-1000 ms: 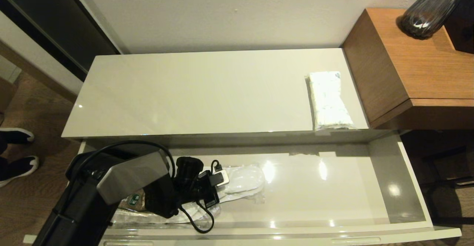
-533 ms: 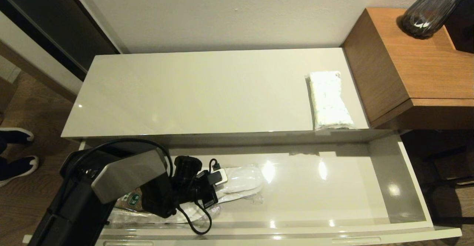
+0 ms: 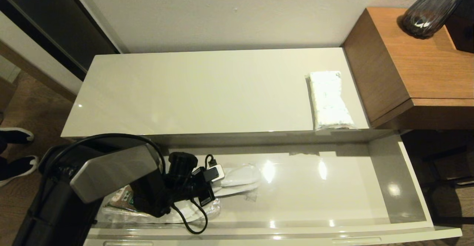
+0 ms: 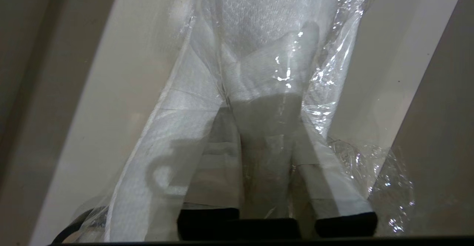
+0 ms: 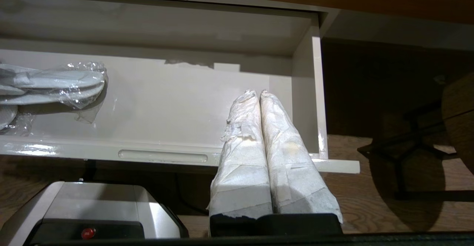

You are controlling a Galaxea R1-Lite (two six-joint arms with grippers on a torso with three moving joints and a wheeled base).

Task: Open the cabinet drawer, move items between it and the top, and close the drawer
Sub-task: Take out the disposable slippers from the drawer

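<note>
The cabinet drawer [image 3: 400,186] stands pulled fully out, its front edge nearest the robot carrying two slot handles. The right gripper [image 5: 259,94] hangs parked just outside that front edge near the drawer's right end, its two taped fingers [image 5: 244,157] pressed flat together with nothing between them. Inside the drawer, toward its left end, the left gripper [image 4: 266,101] reaches down onto the slippers [image 3: 240,175], one pair of flat white soles in clear plastic wrap. In the left wrist view its two fingers are pinched in on a raised fold of slipper and wrap, the film bunched around them; the jaws stand narrow but not fully together, clamped on the package. Under the left arm, at the drawer's left end, one brown printed packet [image 3: 124,198] lies partly hidden, and more crumpled clear wrap [image 3: 200,210] lies beside it. The rest of the drawer floor shows only light reflections. Beyond the drawer, on the top [image 3: 192,90], a single white tissue pack [image 3: 329,100] lies lengthwise near the right end, by the front edge. Farther right stands a higher wooden surface [image 3: 414,64] bearing one dark glass vase [image 3: 429,9].
</note>
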